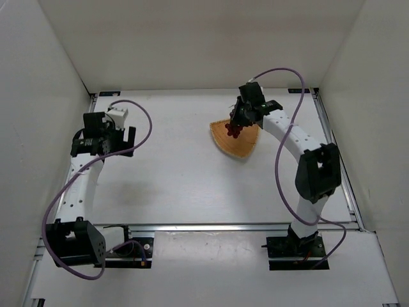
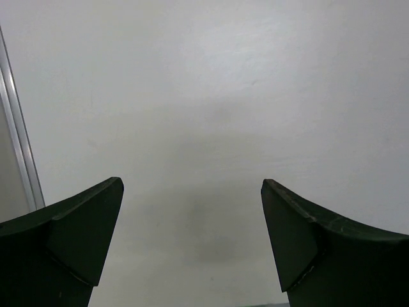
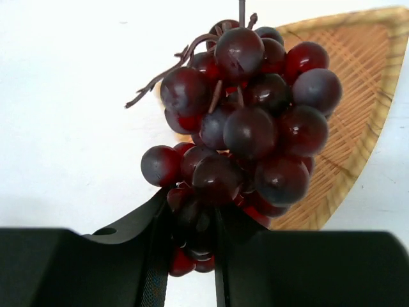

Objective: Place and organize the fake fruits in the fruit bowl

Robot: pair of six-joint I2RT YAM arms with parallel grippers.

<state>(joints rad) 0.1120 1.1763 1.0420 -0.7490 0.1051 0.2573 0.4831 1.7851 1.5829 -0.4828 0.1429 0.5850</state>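
A bunch of dark red-purple plastic grapes (image 3: 246, 121) hangs in my right gripper (image 3: 192, 227), whose jaws are shut on its lower beads. In the top view the grapes (image 1: 233, 130) sit over the middle of the back edge of the orange-tan woven fruit bowl (image 1: 246, 146), under my right gripper (image 1: 238, 121). The bowl (image 3: 358, 96) shows behind the grapes in the right wrist view. My left gripper (image 2: 192, 243) is open and empty over bare white table; in the top view it (image 1: 128, 142) is far to the left of the bowl.
White walls enclose the table on the left, back and right. A metal rail (image 2: 19, 153) runs along the table's left edge, close to my left gripper. A purple cable (image 1: 281, 147) loops beside my right arm.
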